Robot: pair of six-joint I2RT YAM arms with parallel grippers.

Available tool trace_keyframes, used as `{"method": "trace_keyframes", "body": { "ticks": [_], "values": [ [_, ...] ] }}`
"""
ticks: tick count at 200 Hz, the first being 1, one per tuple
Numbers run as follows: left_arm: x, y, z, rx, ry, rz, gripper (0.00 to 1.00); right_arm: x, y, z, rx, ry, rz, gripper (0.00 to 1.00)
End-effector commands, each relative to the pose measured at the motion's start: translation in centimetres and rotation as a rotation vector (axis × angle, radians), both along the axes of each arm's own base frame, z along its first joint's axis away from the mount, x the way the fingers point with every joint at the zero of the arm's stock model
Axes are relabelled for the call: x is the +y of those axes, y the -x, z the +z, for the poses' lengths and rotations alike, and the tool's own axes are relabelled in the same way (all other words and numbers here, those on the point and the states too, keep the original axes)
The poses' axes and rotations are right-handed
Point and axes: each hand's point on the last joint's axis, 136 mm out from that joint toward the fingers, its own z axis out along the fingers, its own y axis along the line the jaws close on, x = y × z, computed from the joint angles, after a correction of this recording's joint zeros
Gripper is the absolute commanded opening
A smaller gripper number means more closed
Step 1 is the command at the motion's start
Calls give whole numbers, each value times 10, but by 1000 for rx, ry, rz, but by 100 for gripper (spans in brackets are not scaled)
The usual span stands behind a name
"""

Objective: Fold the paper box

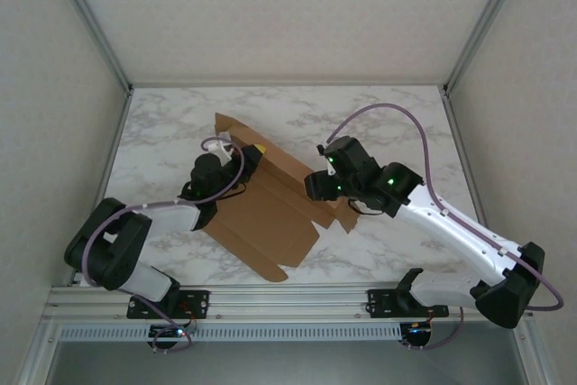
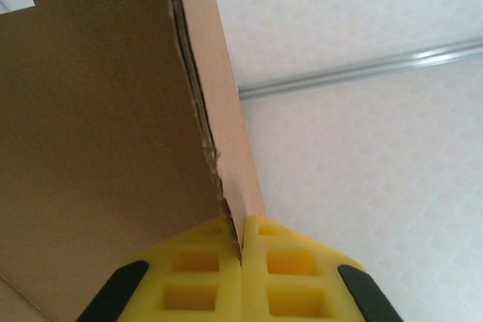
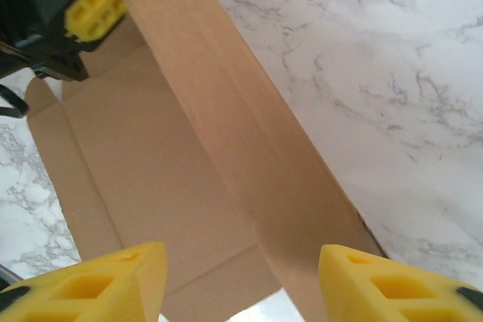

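The paper box (image 1: 270,214) lies half-formed in the middle of the desk (image 1: 388,114). Its near part is flat on the marble and its far-left flap (image 1: 236,130) is lifted. My left jaws are pressed together on that flap, the yellow pads (image 2: 200,280) pinching only its thin edge. My right jaws stand spread over the box's right side, astride a raised side wall (image 3: 249,156); I cannot tell whether the right-hand one brushes it.

The pinch is my worry. So little cardboard sits between the pads that a pull could slip it free, or tear it along the ragged cut. If my right jaws close off the crease, the wall may buckle instead of folding. With nothing pinning it to the smooth desk, the whole sheet could also slide if both jaws pull against each other.
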Motion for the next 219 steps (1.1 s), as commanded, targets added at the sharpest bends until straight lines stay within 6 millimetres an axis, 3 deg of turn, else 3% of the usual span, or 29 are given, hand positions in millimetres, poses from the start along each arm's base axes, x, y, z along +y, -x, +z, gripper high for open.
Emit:
{"method": "trace_keyframes", "body": {
  "ticks": [1,49,87,146,179,219],
  "values": [
    [29,0,17,-59,35,163,0,-6,4,-4,21,-14,-54,56],
    [66,13,14,-2,102,365,0,2,-4,-7,32,3,-49,58],
    [91,35,11,-14,165,557,0,11,-15,-4,59,-42,-68,58],
    [106,58,10,-42,235,668,0,31,-19,-9,89,-96,-42,56],
    [96,65,10,-54,240,621,0,32,-27,-3,77,-112,-58,56],
    [96,79,-9,-32,154,589,0,38,-28,-8,119,-172,-75,58]
  ]
}}
